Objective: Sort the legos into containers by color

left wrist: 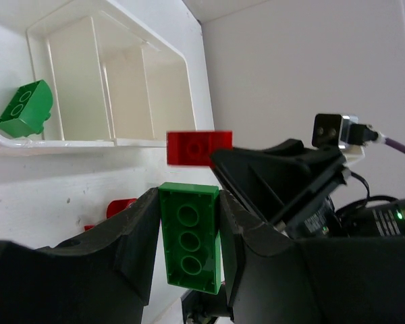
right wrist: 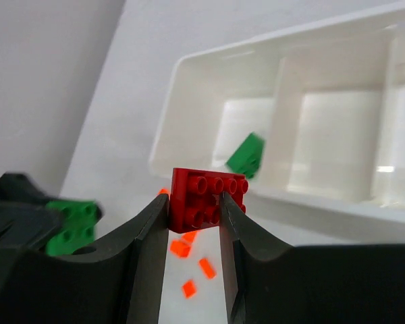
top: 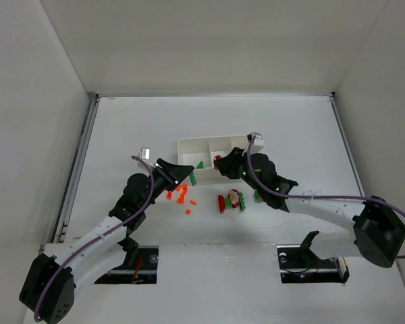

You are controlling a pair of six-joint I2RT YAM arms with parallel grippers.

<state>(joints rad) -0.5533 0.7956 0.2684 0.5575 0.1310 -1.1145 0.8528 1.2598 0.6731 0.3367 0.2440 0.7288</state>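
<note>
The left gripper (left wrist: pixel 187 206) is clamped on a green lego brick (left wrist: pixel 189 251). Its 2 fingers press the brick's long sides, and the underside with 3 round sockets faces the wrist camera. From above, this gripper (top: pixel 181 174) sits just in front of the left near corner of the white tray (top: pixel 224 144). The green lego brick (top: pixel 193 178) pokes out of its jaws, outside the tray's near wall.

The right gripper (right wrist: pixel 193 202) is clenched on a red lego brick (right wrist: pixel 207 200) with the studs turned toward its own camera. It holds the brick off the table (top: pixel 135 128), just short of the tray's near wall. From above, the right gripper (top: pixel 221 165) stands against that near wall, about midway along the tray. In the left wrist view the red lego brick (left wrist: pixel 192 148) hangs just in front of the tray (left wrist: pixel 108 40) and a little beyond the green one.

The tray (right wrist: pixel 189 88) has 3 compartments side by side. 1 green sloped piece (top: pixel 200 164) lies inside the left end compartment, close to the near wall. It also shows in the right wrist view (right wrist: pixel 246 155) and the left wrist view (left wrist: pixel 23 108).

Loose on the table in front of the tray's left half are several small orange bits (top: pixel 182 196), also seen below the red brick in the right wrist view (right wrist: pixel 189 270). A cluster of red and green legos (top: pixel 231 201) lies in front of the tray's middle, well apart from it. 1 more green lego (top: pixel 258 196) sits beside the right arm, in front of the tray's right end.
</note>
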